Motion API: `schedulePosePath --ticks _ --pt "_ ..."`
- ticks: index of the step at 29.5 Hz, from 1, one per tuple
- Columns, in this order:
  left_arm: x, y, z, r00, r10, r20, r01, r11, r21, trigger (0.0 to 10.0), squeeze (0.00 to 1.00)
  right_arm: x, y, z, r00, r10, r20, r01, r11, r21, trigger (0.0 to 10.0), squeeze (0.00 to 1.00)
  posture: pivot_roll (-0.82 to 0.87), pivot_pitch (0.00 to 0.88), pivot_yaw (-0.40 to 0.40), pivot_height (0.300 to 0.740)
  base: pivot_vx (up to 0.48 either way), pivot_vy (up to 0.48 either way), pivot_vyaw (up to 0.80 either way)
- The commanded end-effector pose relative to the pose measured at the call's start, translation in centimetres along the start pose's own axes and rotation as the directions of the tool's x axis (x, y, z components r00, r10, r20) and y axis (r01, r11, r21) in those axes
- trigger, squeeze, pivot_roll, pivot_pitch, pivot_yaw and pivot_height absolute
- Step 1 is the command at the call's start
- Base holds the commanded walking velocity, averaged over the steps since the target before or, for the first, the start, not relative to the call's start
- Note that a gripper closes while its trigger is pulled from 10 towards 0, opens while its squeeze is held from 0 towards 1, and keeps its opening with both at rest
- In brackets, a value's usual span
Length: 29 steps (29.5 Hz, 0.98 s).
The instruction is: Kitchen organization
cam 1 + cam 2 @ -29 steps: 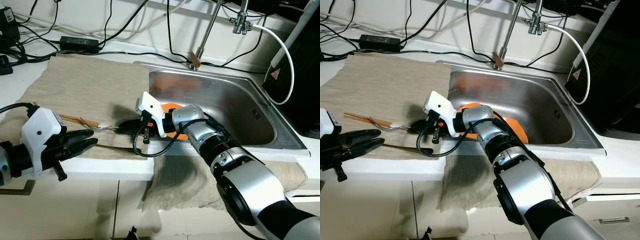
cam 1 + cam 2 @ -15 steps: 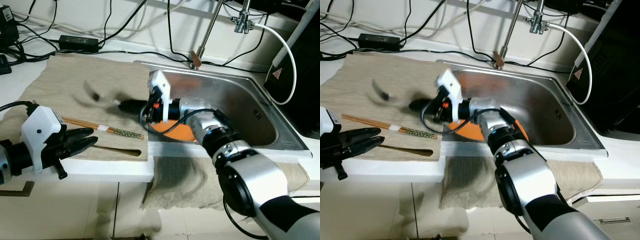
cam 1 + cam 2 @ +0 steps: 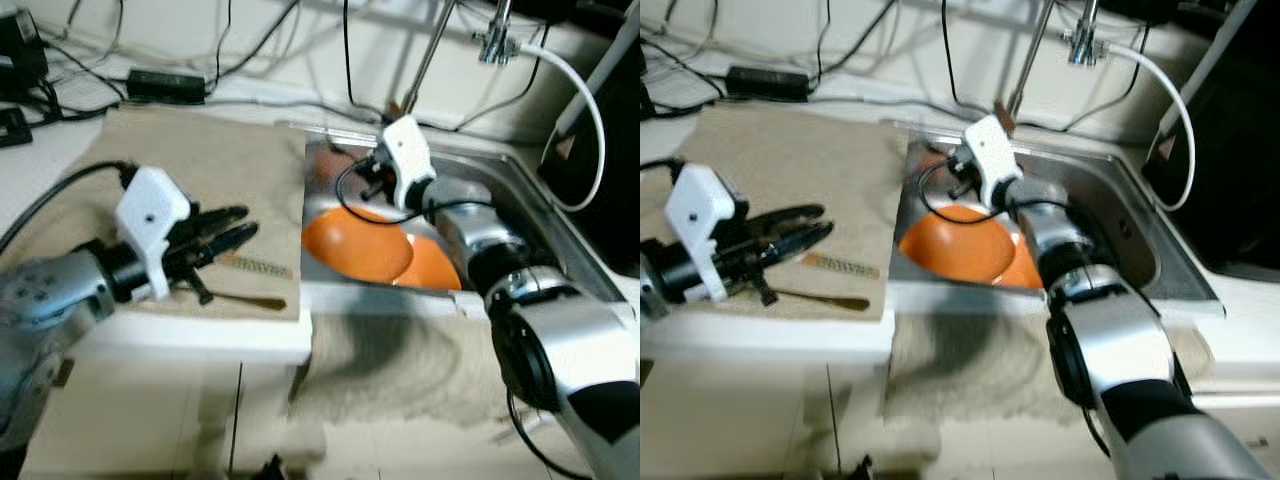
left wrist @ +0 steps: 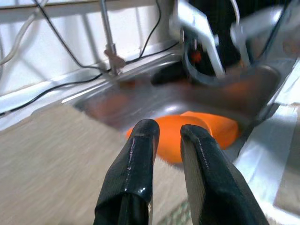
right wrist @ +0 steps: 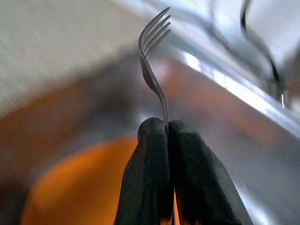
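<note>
Legible text: none. Triangular warning label (image 3: 565,147) on the dark appliance at far right: red-and-white mark, blurred, wording and symbol too small to read.

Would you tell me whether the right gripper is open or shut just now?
Shut: the right gripper has its fingers pressed together on the fork handle, tines pointing away over the sink.

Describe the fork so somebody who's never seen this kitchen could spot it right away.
Find the steel sink set into the counter, with orange bowls lying in its basin. Above those bowls, near the sink's left wall, the right pincer is shut on a thin silver fork whose tines point away from the fingers. It is the only utensil held in the air; the chopsticks lie on the beige cloth.
</note>
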<state>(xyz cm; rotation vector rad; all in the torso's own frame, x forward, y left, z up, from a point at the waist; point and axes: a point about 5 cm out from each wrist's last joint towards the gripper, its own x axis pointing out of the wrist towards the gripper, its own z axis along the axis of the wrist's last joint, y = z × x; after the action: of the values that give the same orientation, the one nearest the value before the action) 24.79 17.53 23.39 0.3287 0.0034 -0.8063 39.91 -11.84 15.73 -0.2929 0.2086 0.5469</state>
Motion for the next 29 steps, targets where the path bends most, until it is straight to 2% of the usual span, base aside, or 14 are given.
schedulePosePath --ticks 1,2,3,4,12,17,19,21,26,27,28,29 --pt "0.7 -0.5 -0.1 1.000 -0.022 -0.016 0.022 1.000 -0.005 10.0 0.00 -0.5 -0.6 -1.5 0.997 -0.039 -0.069 0.038 0.999 -0.014 0.0 0.00 0.03 0.000 -0.156 0.740 0.000 0.000 0.00" --pt "1.0 -0.6 -0.2 0.999 -0.031 -0.024 0.031 0.999 -0.012 10.0 0.00 -0.5 -0.3 -2.1 0.995 -0.030 -0.093 0.027 0.999 -0.026 3.5 0.00 0.03 0.000 -0.150 0.740 0.000 0.000 0.00" --pt "1.4 -0.7 -0.3 0.999 -0.037 -0.038 0.037 0.999 -0.016 10.0 0.00 -0.5 0.2 -2.8 0.993 -0.020 -0.117 0.015 0.999 -0.043 4.2 0.00 0.04 0.001 -0.145 0.740 0.000 0.000 0.00" --pt "1.4 -0.7 -0.3 0.999 -0.035 -0.041 0.034 0.999 -0.013 10.0 0.00 -0.4 0.2 -2.9 0.992 -0.024 -0.122 0.018 0.999 -0.049 10.0 0.00 0.04 0.001 -0.145 0.740 0.000 0.000 0.00" --pt "0.4 -0.6 0.0 0.997 -0.022 -0.067 0.024 0.999 0.028 10.0 0.00 -0.3 0.3 -3.1 0.988 -0.089 -0.125 0.085 0.996 -0.042 10.0 0.00 0.08 0.059 -0.158 0.740 0.000 0.000 0.00" --pt "-1.4 -1.7 1.0 0.994 -0.074 -0.084 0.080 0.995 0.067 10.0 0.00 -0.3 1.1 -4.1 0.984 -0.091 -0.152 0.085 0.995 -0.045 10.0 0.00 0.12 0.137 -0.162 0.740 0.000 0.000 0.00" --pt "-1.6 -1.7 1.3 0.994 -0.077 -0.076 0.083 0.994 0.070 10.0 0.00 -0.3 1.2 -4.3 0.984 -0.091 -0.154 0.086 0.996 -0.036 10.0 0.00 0.12 0.144 -0.162 0.740 0.000 0.000 0.00" --pt "-2.0 -1.5 2.7 0.996 -0.075 -0.049 0.078 0.994 0.075 10.0 0.00 -0.3 1.2 -4.4 0.982 -0.104 -0.158 0.104 0.995 -0.005 10.0 0.00 0.15 0.174 -0.162 0.740 0.000 0.000 0.00" --pt "-2.6 -1.5 3.3 0.996 -0.073 -0.048 0.077 0.993 0.086 10.0 0.00 -0.2 1.2 -4.3 0.981 -0.120 -0.155 0.130 0.990 0.058 10.0 0.00 0.17 0.187 -0.167 0.740 0.000 0.000 0.00" --pt "-2.6 -1.5 3.3 0.996 -0.073 -0.050 0.077 0.993 0.086 10.0 0.00 -0.2 1.2 -4.2 0.980 -0.123 -0.154 0.134 0.989 0.066 10.0 0.53 0.17 0.187 -0.167 0.740 0.000 0.000 0.00" --pt "-2.7 -1.6 3.3 0.996 -0.073 -0.052 0.077 0.993 0.085 10.0 0.00 -0.1 1.2 -4.2 0.980 -0.126 -0.154 0.138 0.988 0.070 10.0 1.00 0.17 0.188 -0.170 0.740 0.000 0.000 0.00" --pt "-2.8 -1.7 3.3 0.996 -0.074 -0.053 0.078 0.993 0.084 10.0 0.00 -0.1 1.2 -4.2 0.980 -0.123 -0.155 0.136 0.988 0.073 10.0 1.00 0.17 0.186 -0.172 0.740 0.000 0.000 0.00"
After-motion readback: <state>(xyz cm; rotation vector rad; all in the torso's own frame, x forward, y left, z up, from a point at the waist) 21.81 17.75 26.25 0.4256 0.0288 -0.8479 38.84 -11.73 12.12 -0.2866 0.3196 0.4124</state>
